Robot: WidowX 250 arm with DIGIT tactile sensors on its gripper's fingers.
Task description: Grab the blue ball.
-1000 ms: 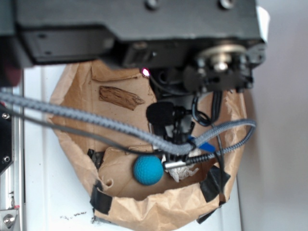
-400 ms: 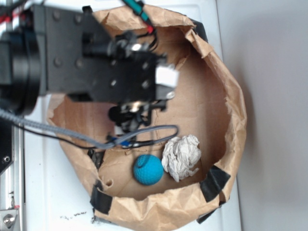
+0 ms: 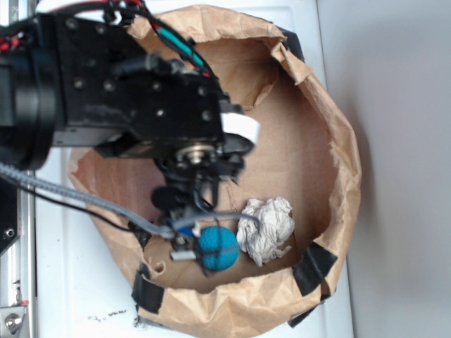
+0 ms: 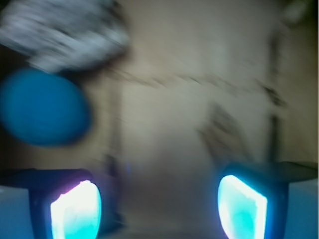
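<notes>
The black robot arm (image 3: 106,91) fills the upper left of the exterior view and hangs over the brown paper bag (image 3: 338,141), a crumpled, open-topped tub with black tape patches (image 3: 317,266) on its rim, sitting on the white counter (image 3: 77,282). A grey braided cable (image 3: 70,193) crosses the bag's left wall and ends just left of the blue ball (image 3: 217,250), partly covering it. The pincer (image 4: 158,204) hangs over the bag floor with its jaws spread wide and nothing between them; in the blurred wrist view its two glowing pads (image 4: 77,209) stand well apart, and the ball lies off to their upper left, outside the gap. The ball is round, teal and matte, resting on the bag floor near the front wall. Just right of it, touching or nearly so, sits the crumpled white paper wad (image 3: 266,229). Compared with a moment ago, the arm has dropped closer to the ball, which has stayed put beside the wad.
</notes>
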